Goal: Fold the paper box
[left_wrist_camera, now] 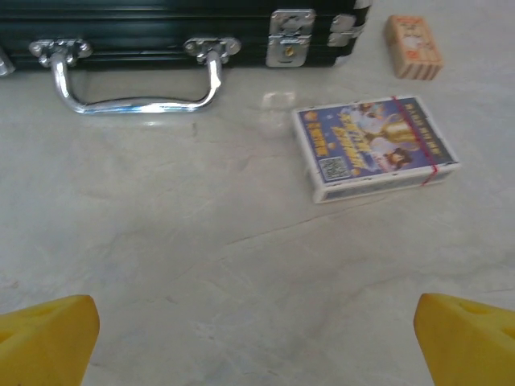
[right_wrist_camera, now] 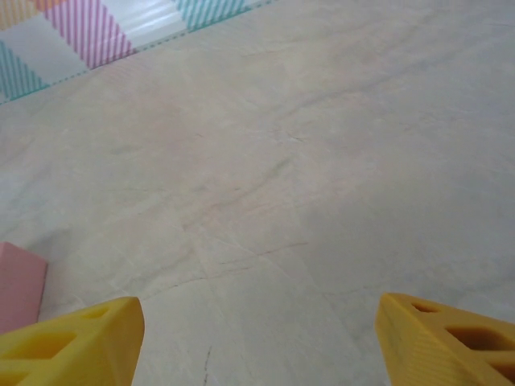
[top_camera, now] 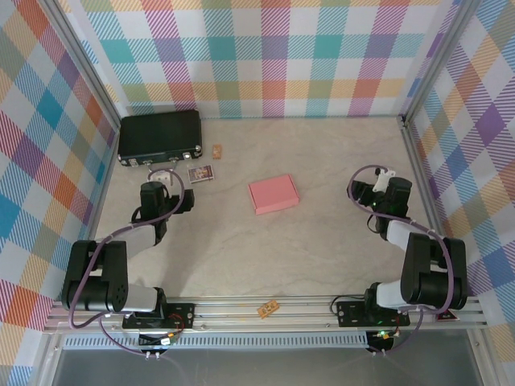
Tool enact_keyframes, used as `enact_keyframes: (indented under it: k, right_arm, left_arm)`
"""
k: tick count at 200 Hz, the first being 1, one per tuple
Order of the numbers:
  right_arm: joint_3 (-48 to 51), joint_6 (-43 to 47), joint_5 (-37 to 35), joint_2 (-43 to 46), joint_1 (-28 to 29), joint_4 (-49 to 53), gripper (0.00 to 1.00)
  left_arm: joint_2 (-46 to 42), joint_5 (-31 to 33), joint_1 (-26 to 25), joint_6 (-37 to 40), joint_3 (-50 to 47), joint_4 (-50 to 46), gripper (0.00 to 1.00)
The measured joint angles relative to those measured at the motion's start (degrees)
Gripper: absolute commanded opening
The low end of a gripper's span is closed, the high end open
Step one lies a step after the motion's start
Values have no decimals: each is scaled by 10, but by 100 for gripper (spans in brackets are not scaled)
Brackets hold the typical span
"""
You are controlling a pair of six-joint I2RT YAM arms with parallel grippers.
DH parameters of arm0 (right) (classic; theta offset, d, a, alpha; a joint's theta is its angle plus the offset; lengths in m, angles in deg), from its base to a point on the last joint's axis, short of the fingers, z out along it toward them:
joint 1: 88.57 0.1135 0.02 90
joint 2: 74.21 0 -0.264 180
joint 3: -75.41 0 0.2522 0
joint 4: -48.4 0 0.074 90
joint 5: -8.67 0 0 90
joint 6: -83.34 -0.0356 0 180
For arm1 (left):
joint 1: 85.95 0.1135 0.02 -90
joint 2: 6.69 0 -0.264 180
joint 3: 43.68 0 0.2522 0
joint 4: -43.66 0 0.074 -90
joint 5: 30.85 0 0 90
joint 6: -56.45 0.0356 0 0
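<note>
A: Where is the box [top_camera: 273, 195] being found?

B: Mid-table [top_camera: 241, 257], lying flat, well apart from both arms. A pink corner of it is also being caught at the left edge of the right wrist view.

A: What shape is being shown?

B: From above, a closed rectangle is being shown. No loose flaps are being seen. Any seam or untucked tab is too small to be made out.

A: How is the left gripper [left_wrist_camera: 257, 346] being held?

B: Wide, with nothing between the fingers. It is being pointed at the case [left_wrist_camera: 161, 32] and a card pack [left_wrist_camera: 374, 149] at the far left, away from the box.

A: And the right gripper [right_wrist_camera: 257, 346]?

B: It is being held apart too, and empty. It is being kept over bare table to the right of the box, not touching it.

A: How is progress being judged?

B: As done, or nearly so. The folding is being read as complete, and nothing is being gripped. At most a check of the closing tab is being counted as left, and these views are not settling that.
</note>
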Motion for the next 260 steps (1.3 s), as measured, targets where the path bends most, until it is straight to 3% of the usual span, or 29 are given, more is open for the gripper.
enact_keyframes:
  k: [69, 157, 167, 173, 260]
  right_arm:
    - [27, 25, 33, -31, 6, -101, 79]
    - [70, 59, -34, -74, 60, -197, 84]
    - [69, 59, -47, -75, 63, -196, 87]
    - [68, 59, -54, -75, 64, -195, 100]
    - [55, 68, -99, -75, 76, -191, 99]
  left_arm:
    - [29, -50, 0, -5, -29, 129, 100]
    - [103, -54, 0, -15, -43, 236, 100]
    - [113, -48, 0, -16, -43, 238, 100]
    - [117, -42, -1, -17, -43, 235, 100]
    - [119, -5, -12, -15, -42, 236, 100]
